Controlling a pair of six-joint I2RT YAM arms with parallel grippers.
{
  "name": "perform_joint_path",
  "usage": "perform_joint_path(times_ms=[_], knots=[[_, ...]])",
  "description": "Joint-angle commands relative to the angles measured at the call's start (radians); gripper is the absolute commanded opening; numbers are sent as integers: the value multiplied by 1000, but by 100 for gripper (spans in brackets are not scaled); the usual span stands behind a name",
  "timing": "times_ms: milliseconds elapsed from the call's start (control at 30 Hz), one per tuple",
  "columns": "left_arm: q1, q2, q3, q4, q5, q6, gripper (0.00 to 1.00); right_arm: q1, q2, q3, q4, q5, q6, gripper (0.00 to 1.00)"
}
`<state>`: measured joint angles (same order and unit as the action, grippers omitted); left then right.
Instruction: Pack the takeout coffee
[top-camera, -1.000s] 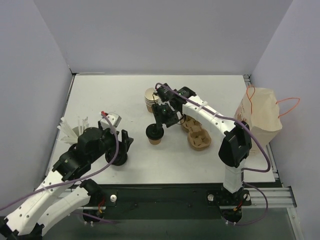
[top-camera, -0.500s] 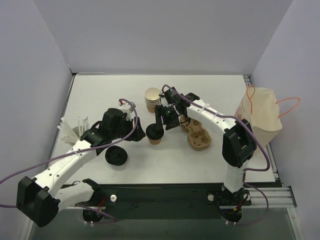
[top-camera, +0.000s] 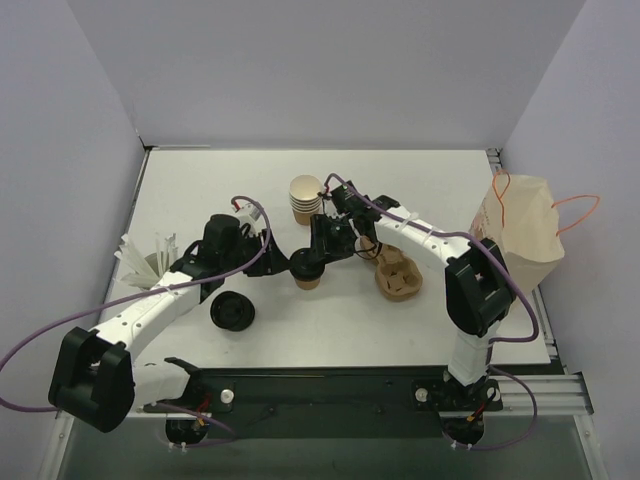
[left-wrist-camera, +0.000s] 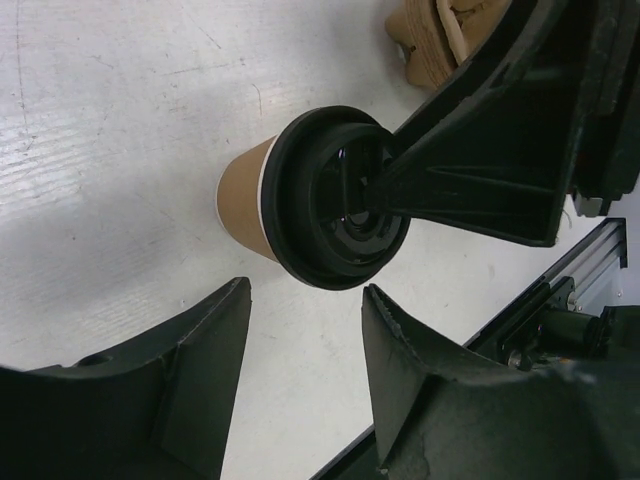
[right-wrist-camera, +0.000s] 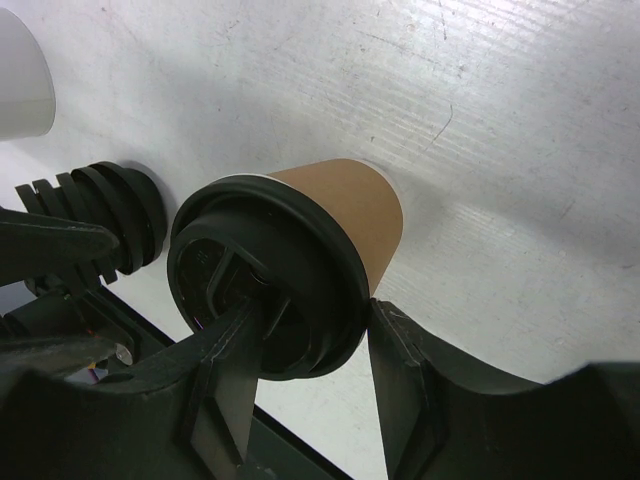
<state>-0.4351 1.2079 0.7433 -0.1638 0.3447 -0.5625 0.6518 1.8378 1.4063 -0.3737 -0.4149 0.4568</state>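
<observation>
Black right gripper (right-wrist-camera: 315, 330) straddles the cup lid (left-wrist-camera: 310, 200); left gripper (left-wrist-camera: 305, 295) gapes alongside.

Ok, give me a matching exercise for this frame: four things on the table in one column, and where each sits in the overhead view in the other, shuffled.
Things:
1. lidded coffee cup
2. stack of nested cups
3. paper bag
4. pile of black lids

Places:
A. far right
B. near side, left of centre
C. centre
D. behind centre, toward the back wall

Pairs: 1-C, 2-D, 3-A, 4-B
</observation>
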Motion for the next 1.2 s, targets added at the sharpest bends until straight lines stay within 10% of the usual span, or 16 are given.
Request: perform_joint_path(times_ms=[0,1167], knots=[[12,42,-10,105,16,-33,55,-3,-11,-59,-13,31,-7,43],[-11,239,-7,-23,-294,-51,42,-21,-26,-181,10,125,-7,38]])
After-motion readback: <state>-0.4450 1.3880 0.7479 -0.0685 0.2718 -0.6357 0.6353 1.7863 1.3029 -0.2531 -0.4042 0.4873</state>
